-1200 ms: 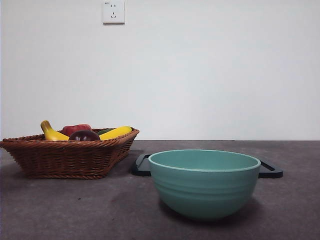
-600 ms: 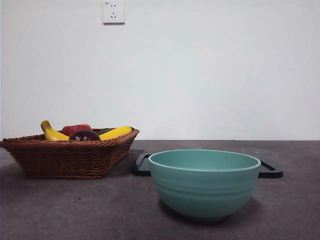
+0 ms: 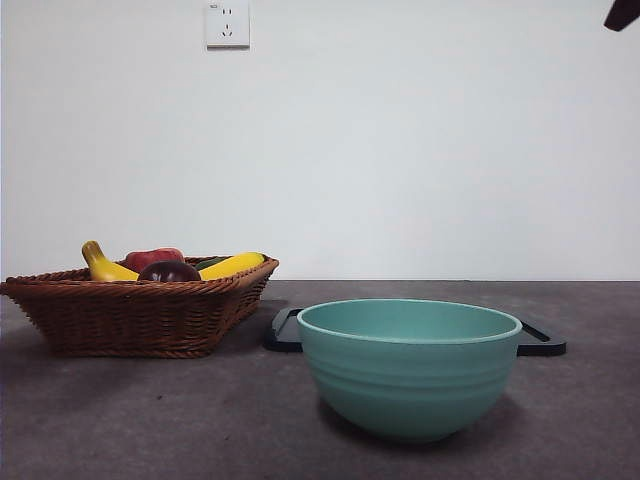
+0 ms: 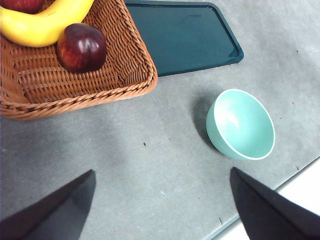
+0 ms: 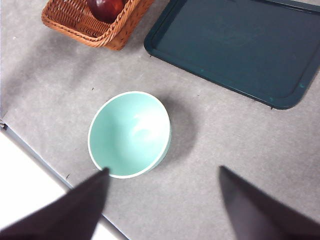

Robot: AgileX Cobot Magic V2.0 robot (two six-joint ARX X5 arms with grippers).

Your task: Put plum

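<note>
Inside the basket [image 4: 135, 75], the plum [image 4: 81, 47] lies well apart from both hands.

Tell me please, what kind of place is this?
Probably a lab or test bench made up like a kitchen table: a plain grey table against a bare white wall with one socket, and a few props, namely a basket of fruit, a bowl and a tray.

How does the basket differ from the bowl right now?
The basket is brown woven wicker, wide and shallow; the bowl is smooth mint green, round and deep. The basket holds fruit, including the plum and a banana; the bowl is empty. Both stand upright on the grey table, beside the dark tray, with neither gripper touching them.
</note>
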